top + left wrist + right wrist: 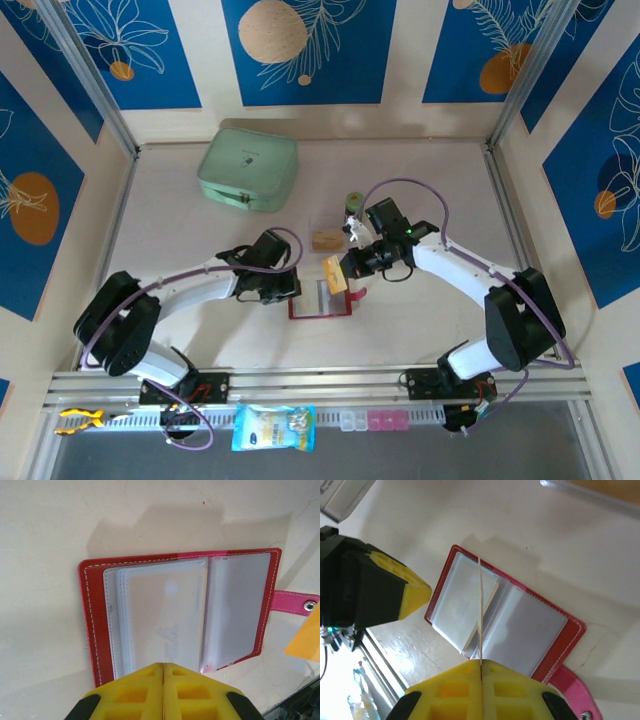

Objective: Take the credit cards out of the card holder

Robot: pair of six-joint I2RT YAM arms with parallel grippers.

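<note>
Two credit cards noted. An orange card (335, 272) is pinched edge-on in the fully closed right gripper (481, 664), just above the open card holder (322, 300), which lies flat toward the middle of the table's (180, 220) near edge. A tan card (325, 241) lies behind it. Jaws of the left gripper (163, 666) are pressed together with nothing seen between them, tips at the holder's left edge.

Blue wall panels (350, 70) with white leaves and orange circles are boxing in the pale table (170, 220), light bouncing off it.
</note>
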